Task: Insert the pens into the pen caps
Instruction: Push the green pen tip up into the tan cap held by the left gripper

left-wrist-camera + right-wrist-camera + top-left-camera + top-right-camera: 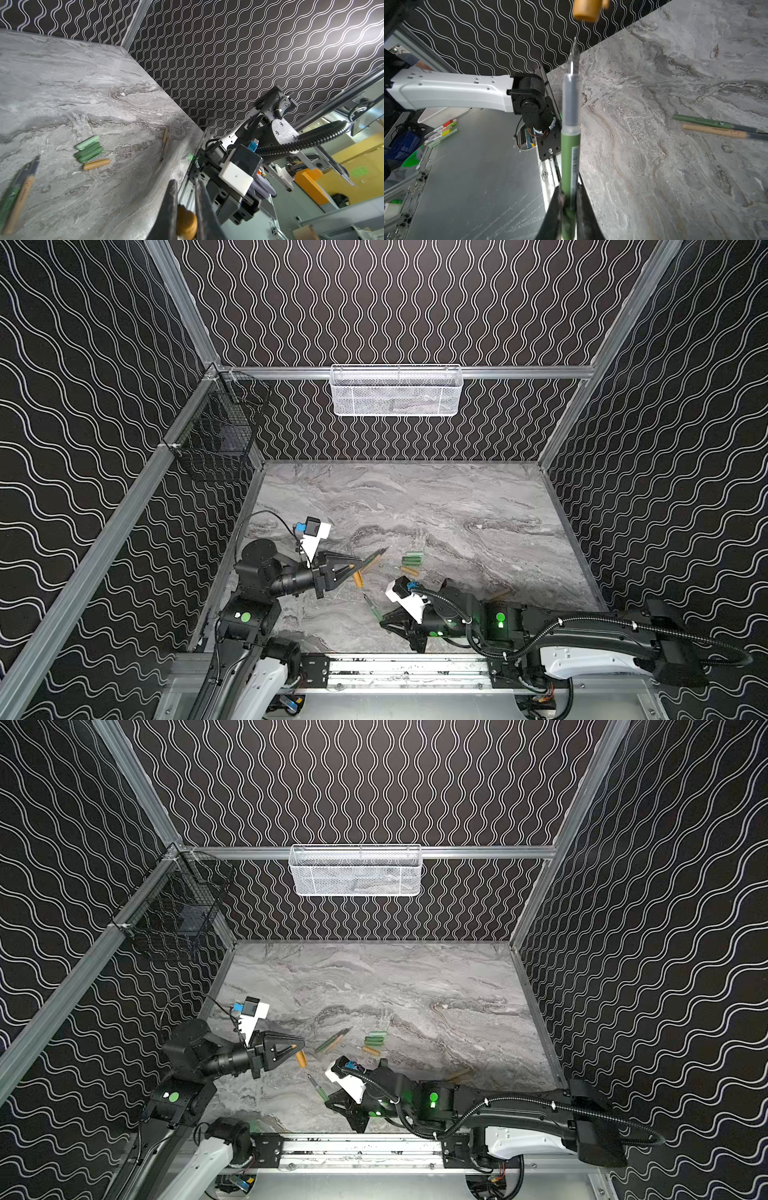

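Note:
My left gripper is shut on a short orange pen cap, held off the table. My right gripper is shut on a green pen. Its dark tip points at the cap, a short gap away. Three green caps and an orange cap lie mid-table. A green and an orange pen lie side by side near the left gripper. Another tan pen lies to the right.
A white mesh basket hangs on the back wall and a black wire basket on the left rail. Patterned walls close in the marble table on three sides. A metal rail runs along the front edge.

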`<state>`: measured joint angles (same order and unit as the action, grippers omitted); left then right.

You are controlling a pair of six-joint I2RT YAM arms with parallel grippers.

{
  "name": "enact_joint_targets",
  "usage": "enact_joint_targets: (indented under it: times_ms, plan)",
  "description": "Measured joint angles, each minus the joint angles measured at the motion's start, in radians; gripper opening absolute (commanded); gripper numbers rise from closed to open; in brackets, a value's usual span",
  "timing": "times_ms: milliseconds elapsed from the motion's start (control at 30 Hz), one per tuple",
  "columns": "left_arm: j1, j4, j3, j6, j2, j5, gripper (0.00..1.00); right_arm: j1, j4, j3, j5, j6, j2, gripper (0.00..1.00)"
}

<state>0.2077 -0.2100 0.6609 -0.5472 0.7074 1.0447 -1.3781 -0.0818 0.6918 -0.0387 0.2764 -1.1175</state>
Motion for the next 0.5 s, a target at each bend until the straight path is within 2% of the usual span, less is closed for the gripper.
enact_joint_targets:
  times_ms: [500]
  plan:
    - [0.000, 0.050, -0.014, -0.026, -0.002, 0.038, 0.00, 0.013, -0.011, 0.017, 0.027, -0.025, -0.015, 0.02]
